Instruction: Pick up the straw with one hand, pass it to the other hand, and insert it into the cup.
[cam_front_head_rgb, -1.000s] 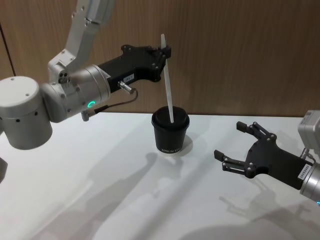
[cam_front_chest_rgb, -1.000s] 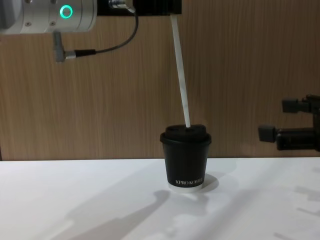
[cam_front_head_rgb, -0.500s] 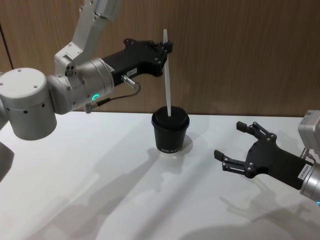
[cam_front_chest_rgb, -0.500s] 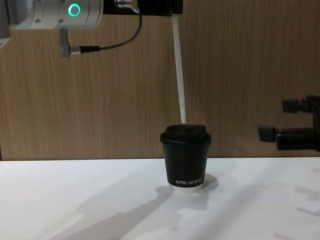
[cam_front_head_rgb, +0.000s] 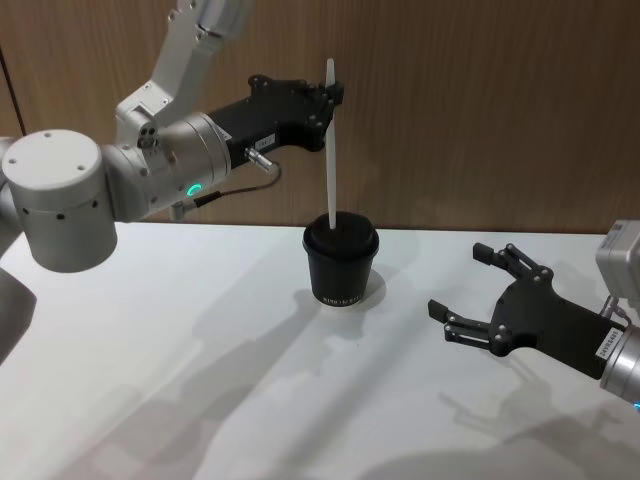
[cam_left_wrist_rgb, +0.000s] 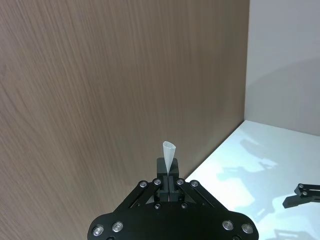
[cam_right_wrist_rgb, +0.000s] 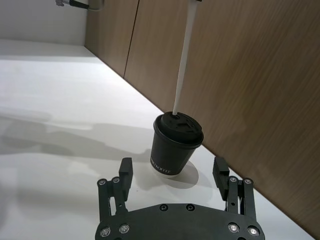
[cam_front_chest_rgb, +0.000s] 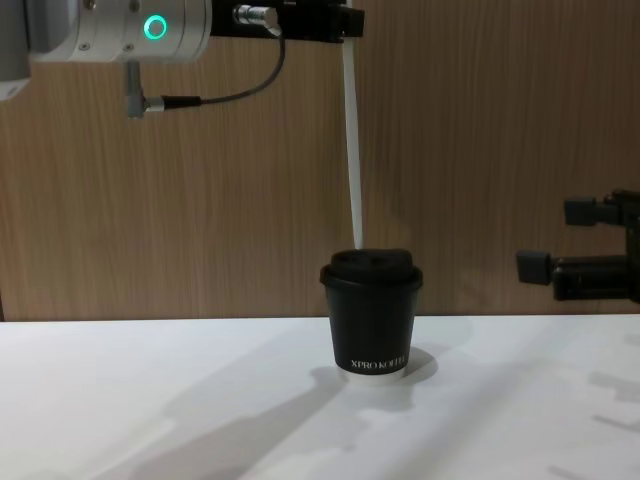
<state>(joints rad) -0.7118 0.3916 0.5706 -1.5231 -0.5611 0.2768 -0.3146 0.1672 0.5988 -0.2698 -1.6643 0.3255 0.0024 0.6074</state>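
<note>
Two left gripper (cam_front_head_rgb: 331, 98) fingers pinch straw (cam_front_head_rgb: 331, 150); tip seemingly at cup (cam_front_head_rgb: 341, 262) lid.

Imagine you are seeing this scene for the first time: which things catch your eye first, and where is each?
The white straw stands nearly upright, its lower tip at the lid of the black XPRO KOFFEE cup mid-table, by the wooden wall. The left gripper, with a green-lit silver wrist, pinches the straw near its top, high above the cup. The right gripper hovers open, low at the cup's right.
</note>
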